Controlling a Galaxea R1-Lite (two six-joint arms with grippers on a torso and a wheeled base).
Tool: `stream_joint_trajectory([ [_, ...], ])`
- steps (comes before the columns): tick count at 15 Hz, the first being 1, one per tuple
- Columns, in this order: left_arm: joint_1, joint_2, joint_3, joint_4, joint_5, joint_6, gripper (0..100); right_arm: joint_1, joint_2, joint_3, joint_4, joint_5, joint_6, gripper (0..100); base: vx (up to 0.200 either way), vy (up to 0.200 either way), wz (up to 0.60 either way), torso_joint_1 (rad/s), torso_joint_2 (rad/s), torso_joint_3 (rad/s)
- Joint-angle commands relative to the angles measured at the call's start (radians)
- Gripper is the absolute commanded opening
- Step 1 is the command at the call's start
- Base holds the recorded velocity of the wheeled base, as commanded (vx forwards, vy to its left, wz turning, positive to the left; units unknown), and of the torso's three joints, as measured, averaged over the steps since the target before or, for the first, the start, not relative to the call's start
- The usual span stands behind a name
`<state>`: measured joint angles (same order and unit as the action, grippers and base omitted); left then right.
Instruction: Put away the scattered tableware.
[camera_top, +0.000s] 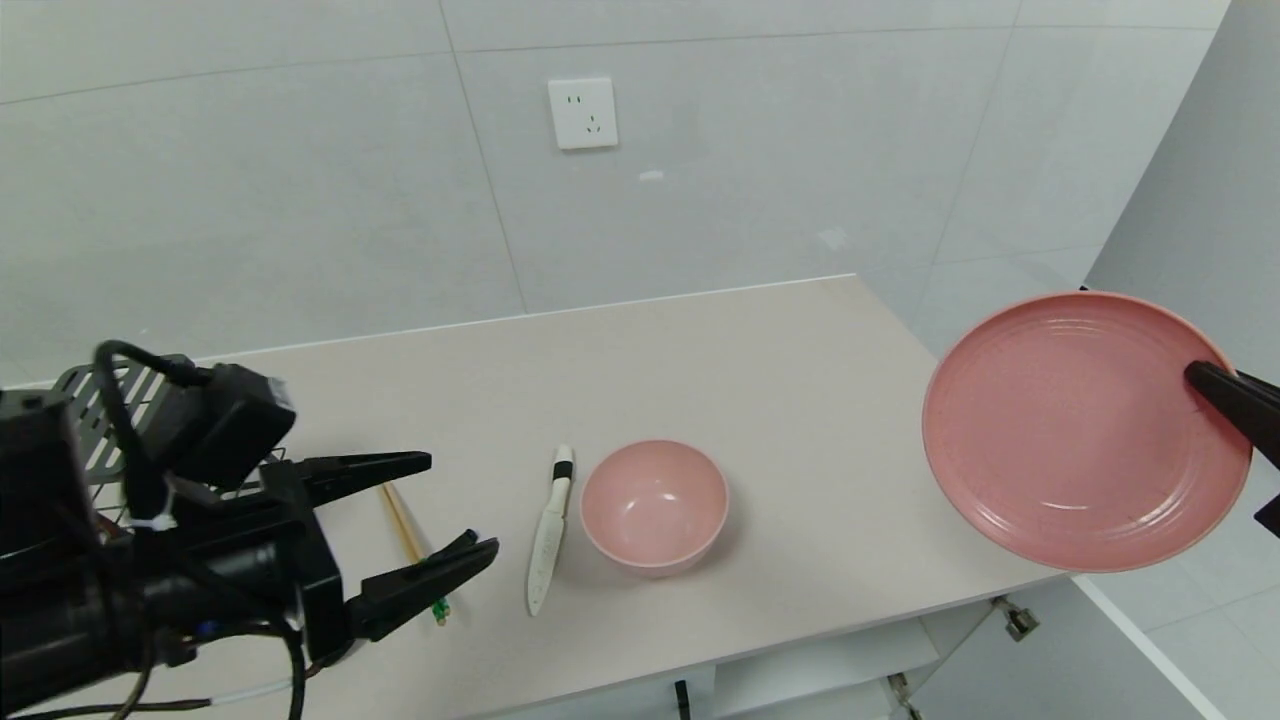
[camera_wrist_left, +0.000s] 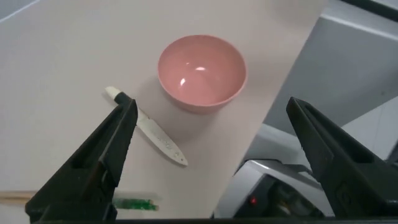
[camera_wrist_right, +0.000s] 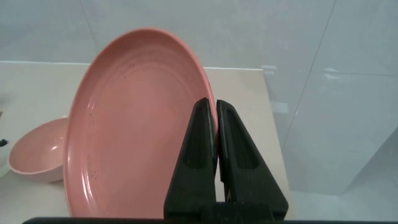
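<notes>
A pink plate (camera_top: 1075, 430) hangs tilted in the air past the counter's right end, with my right gripper (camera_top: 1200, 382) shut on its rim (camera_wrist_right: 212, 121). On the counter sit a pink bowl (camera_top: 654, 505), upright, and a white knife (camera_top: 549, 530) just to its left. Wooden chopsticks (camera_top: 405, 525) with green tips lie further left. My left gripper (camera_top: 450, 505) hovers open above the chopsticks, nothing between its fingers. In the left wrist view the bowl (camera_wrist_left: 201, 71) and knife (camera_wrist_left: 149, 129) lie between the open fingers, lower down.
A grey slatted rack (camera_top: 95, 420) stands at the counter's back left, partly hidden by my left arm. The beige counter (camera_top: 800, 400) ends at its right edge beside a tiled wall. An open cabinet shelf (camera_top: 820, 670) shows below the front edge.
</notes>
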<state>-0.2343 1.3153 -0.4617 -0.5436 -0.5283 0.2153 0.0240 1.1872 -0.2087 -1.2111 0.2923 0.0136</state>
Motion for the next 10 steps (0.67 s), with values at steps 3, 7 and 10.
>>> stream_joint_trajectory([
  [3, -0.002, 0.323, -0.089, -0.061, 0.025, -0.019, 100, 0.001, -0.014, 0.003, 0.001, 0.001, -0.001, 0, 0.000, 0.000, 0.00, 0.000, 0.00, 0.000],
  [7, -0.076, 0.429, -0.147, -0.053, 0.174, -0.166, 100, 0.001, -0.021, 0.003, 0.001, 0.001, -0.001, 0, 0.000, 0.000, 0.00, 0.000, 0.00, 0.000],
  [10, -0.129, 0.524, -0.199, -0.055, 0.271, -0.255, 100, 0.001, -0.024, 0.003, 0.001, 0.001, -0.003, 0, 0.000, 0.000, 0.00, 0.000, 0.00, 0.000],
])
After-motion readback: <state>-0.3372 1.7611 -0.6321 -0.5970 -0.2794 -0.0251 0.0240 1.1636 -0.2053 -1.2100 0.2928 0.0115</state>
